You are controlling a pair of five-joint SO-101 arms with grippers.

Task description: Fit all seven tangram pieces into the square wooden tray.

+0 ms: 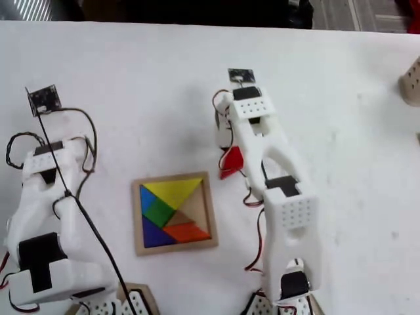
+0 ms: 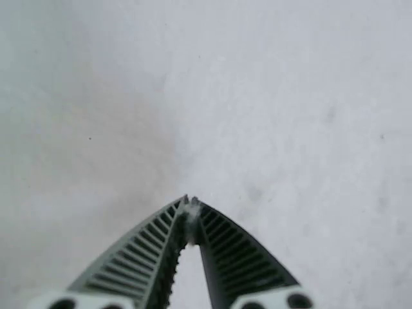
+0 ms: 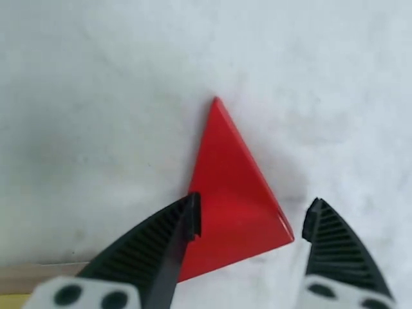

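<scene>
The square wooden tray (image 1: 138, 220) lies at the table's middle, holding yellow, green, blue, orange and tan pieces. A red triangle (image 1: 231, 162) lies flat on the white table just right of the tray. In the right wrist view my right gripper (image 3: 253, 212) stands open low over the red triangle (image 3: 235, 199), one finger (image 3: 170, 241) over its edge and the other just off its corner. A strip of the tray's rim (image 3: 38, 273) shows nearby. My left gripper (image 2: 190, 207) is shut on nothing, over bare table at the left.
The right arm (image 1: 285, 203) stretches from the front edge past the tray's right side. The left arm (image 1: 39, 203) and its black cable (image 1: 92, 226) lie left of the tray. A wooden object (image 1: 411, 82) sits at the far right edge.
</scene>
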